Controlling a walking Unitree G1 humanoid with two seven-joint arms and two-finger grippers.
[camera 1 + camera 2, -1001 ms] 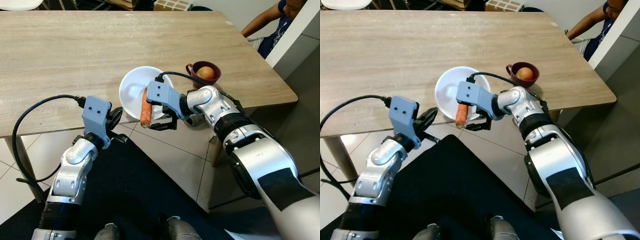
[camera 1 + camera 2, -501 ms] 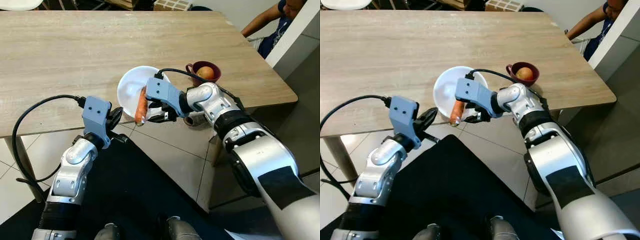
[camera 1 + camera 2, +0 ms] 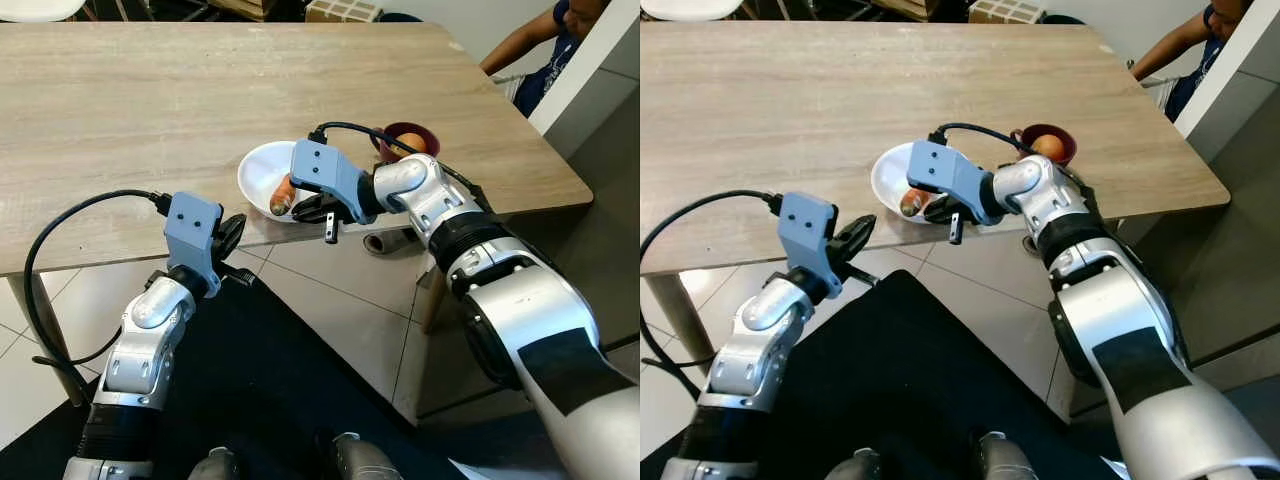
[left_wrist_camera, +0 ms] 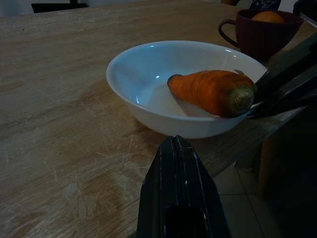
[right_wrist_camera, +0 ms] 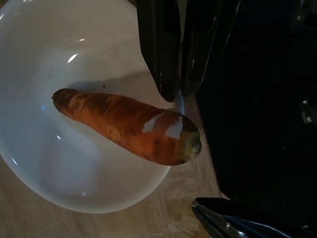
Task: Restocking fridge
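resting carrot (image 5: 129, 128) in white bowl (image 3: 256, 168) | right hand (image 3: 322, 212) closed on bowl rim | left hand (image 4: 178, 191) pressed together | next: lift bowl

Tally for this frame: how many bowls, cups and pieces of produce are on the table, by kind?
Bowls: 1, the white bowl
Cups: 1, the dark red cup
Carrots: 1, the carrot lying in the white bowl
Round orange-yellow fruit: 1, the fruit in the cup; kind too small to tell
Total: 4

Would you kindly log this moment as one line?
carrot: in bowl | right gripper: closed, on bowl rim | left gripper: shut, idle
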